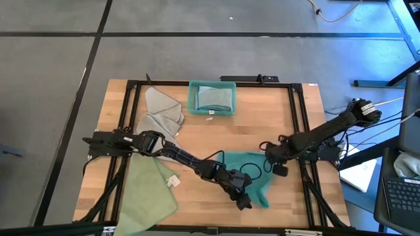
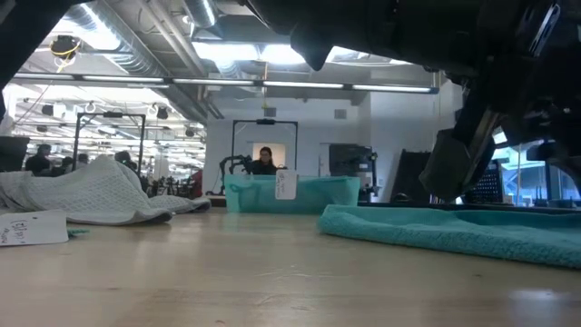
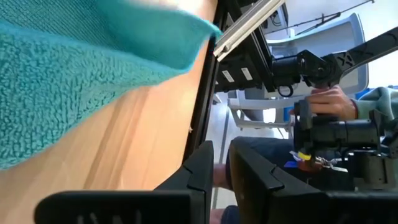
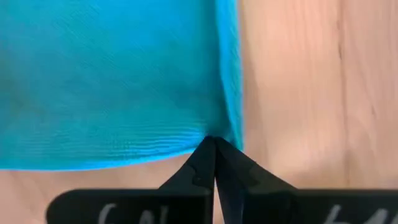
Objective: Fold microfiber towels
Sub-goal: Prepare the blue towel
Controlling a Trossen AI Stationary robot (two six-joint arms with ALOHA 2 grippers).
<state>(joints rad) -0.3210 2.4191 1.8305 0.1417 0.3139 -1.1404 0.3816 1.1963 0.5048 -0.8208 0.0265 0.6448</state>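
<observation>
Nearest the table's front edge, the left gripper (image 1: 244, 202) hovers above the near corner of the soft teal microfiber towel (image 1: 252, 172), its fingers (image 3: 198, 167) nearly together with a slim empty gap. Just beyond, the right gripper (image 1: 273, 165) is clenched on that towel's far right edge, fingers (image 4: 214, 163) pinching the hem. A pale green cloth (image 1: 147, 193) lies front left. Farther back rest a crumpled light grey cloth (image 1: 159, 111) and a rigid teal plastic bin (image 1: 211, 98).
</observation>
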